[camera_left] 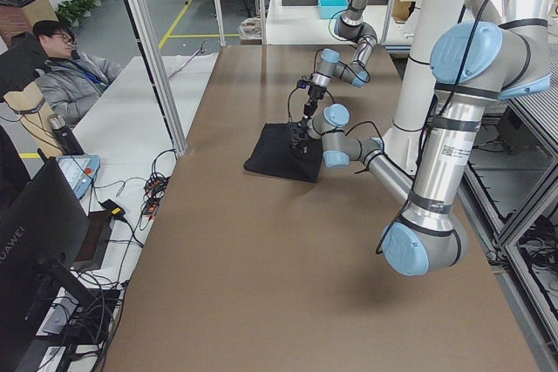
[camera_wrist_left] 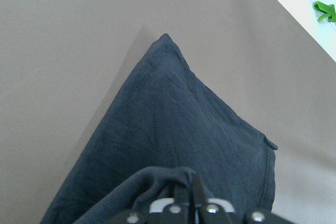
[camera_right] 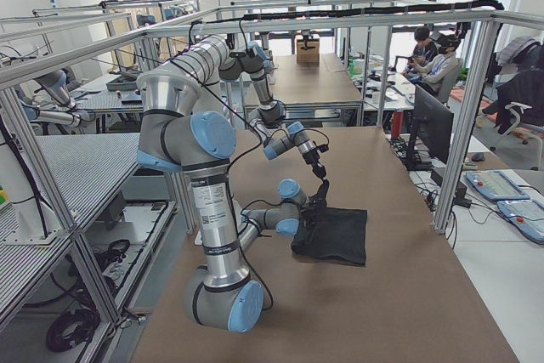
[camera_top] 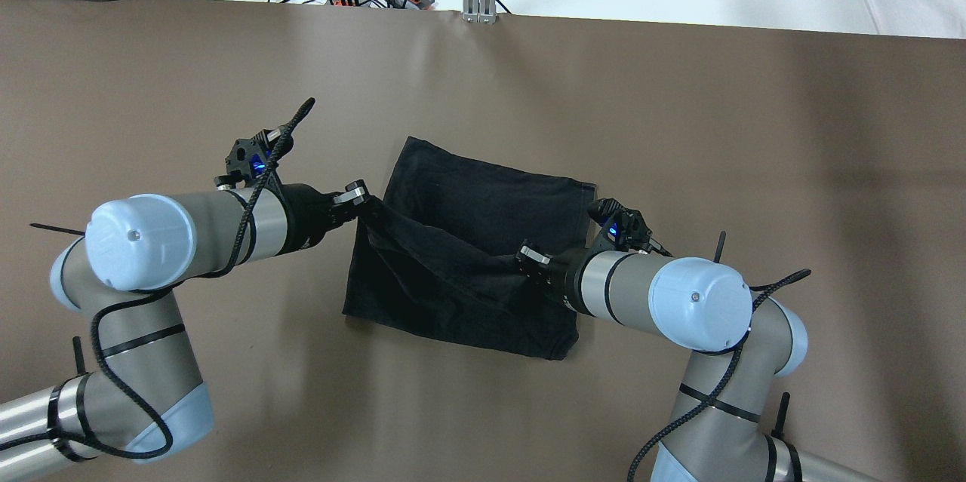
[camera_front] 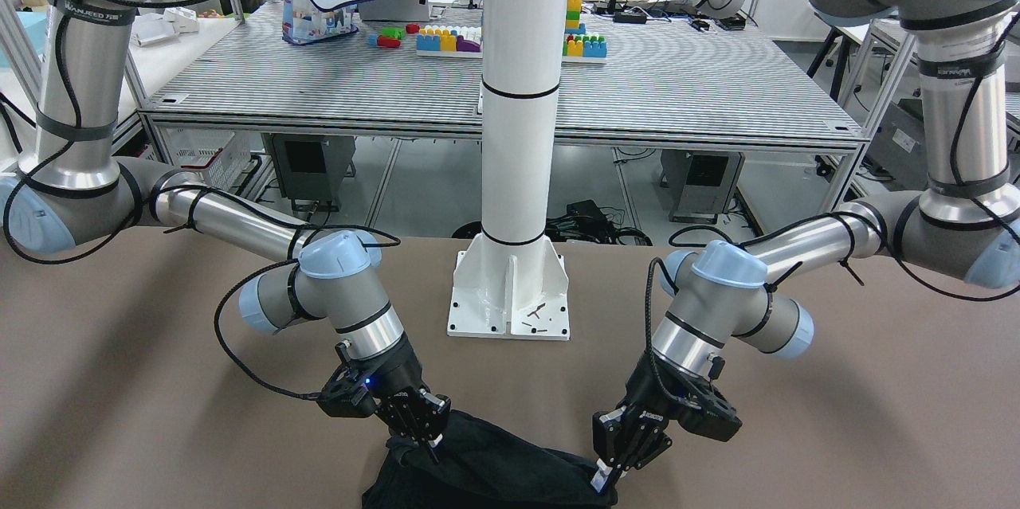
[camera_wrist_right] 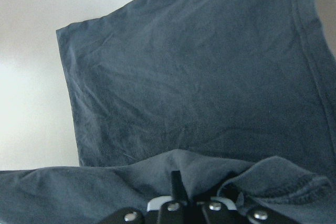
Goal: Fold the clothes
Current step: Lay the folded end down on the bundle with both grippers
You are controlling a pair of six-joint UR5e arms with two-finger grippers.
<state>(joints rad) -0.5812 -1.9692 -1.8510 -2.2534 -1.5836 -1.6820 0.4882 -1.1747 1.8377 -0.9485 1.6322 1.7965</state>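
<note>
Both left pincer (camera_top: 368, 203) and right pincer (camera_top: 524, 256) pinch clothes (camera_top: 483, 210) stretched between.

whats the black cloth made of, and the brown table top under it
The black cloth: soft matte fabric, probably a cotton knit; it creases and drapes limply, and a stitched hem shows in the right wrist view. The table top: smooth brown sheet with a low sheen and faint soft reflections; vinyl mat or laminate, I cannot tell which.

Bright even overhead light, soft shadows, wrist views slightly soft.
</note>
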